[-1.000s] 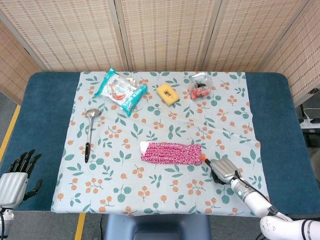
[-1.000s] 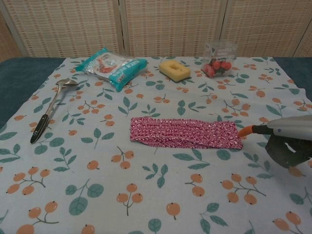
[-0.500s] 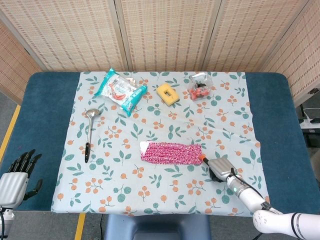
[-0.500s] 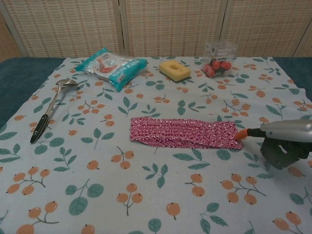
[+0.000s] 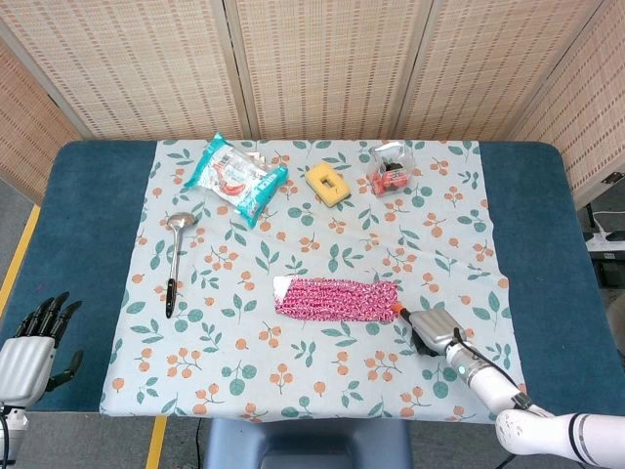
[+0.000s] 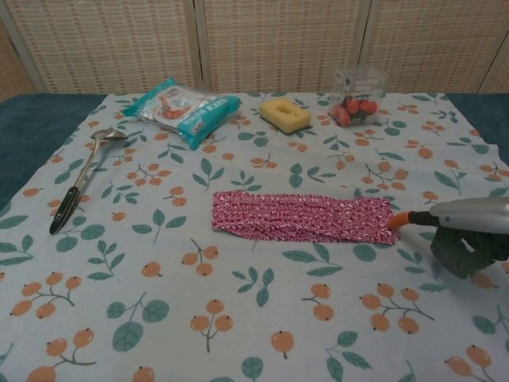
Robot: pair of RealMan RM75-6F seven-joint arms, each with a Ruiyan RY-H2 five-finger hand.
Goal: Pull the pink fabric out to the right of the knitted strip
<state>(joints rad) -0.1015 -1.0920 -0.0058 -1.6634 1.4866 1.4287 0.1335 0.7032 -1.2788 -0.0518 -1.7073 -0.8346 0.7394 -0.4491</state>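
The pink-and-white knitted strip (image 5: 334, 298) (image 6: 302, 216) lies flat on the floral tablecloth, running left to right. My right hand (image 5: 437, 332) (image 6: 465, 231) sits low on the cloth just off the strip's right end. One black finger reaches left, and its orange fingertip (image 5: 397, 312) (image 6: 400, 220) is at the strip's right edge. Nothing is held in that hand. My left hand (image 5: 34, 347) hangs off the table's front left corner, fingers spread and empty; the chest view does not show it.
A teal snack bag (image 5: 235, 177) (image 6: 181, 107), a yellow sponge (image 5: 329, 184) (image 6: 285, 114) and a clear pack of red items (image 5: 391, 169) (image 6: 356, 95) line the back. A ladle (image 5: 176, 256) (image 6: 83, 177) lies at the left.
My right hand pushed its fingertip left to the strip's right end, then drew back slightly to the right. The strip has barely moved. The left hand is still.
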